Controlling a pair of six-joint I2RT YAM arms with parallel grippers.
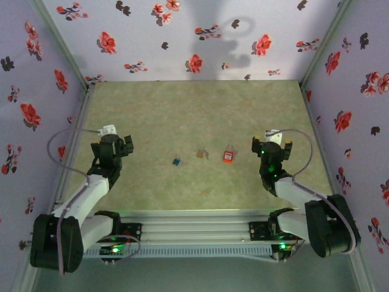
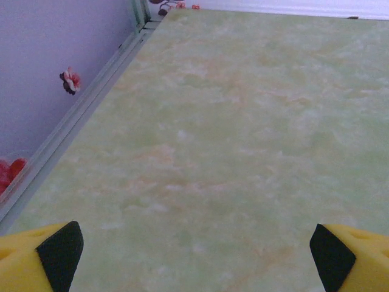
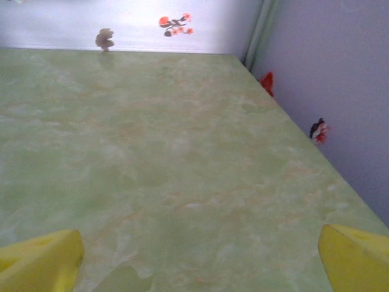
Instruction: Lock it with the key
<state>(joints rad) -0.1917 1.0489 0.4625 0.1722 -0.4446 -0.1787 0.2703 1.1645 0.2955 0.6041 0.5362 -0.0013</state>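
A small red padlock point(image 1: 228, 156) lies flat on the green tabletop, between the arms, nearer the right one. To its left lies a small brownish piece point(image 1: 202, 154), too small to make out. Further left is a small teal-headed key point(image 1: 177, 162). My left gripper point(image 1: 117, 145) hovers well left of the key, open, with nothing between its yellow fingers point(image 2: 36, 261). My right gripper point(image 1: 271, 146) sits a short way right of the padlock, also open and empty, its yellow fingers point(image 3: 42, 261) spread wide over bare tabletop.
Floral-papered walls point(image 1: 182, 42) close in the table on the back, left and right. A metal rail point(image 2: 79, 115) runs along the left wall's foot. The green marbled tabletop point(image 1: 194, 115) stretches behind the three small items.
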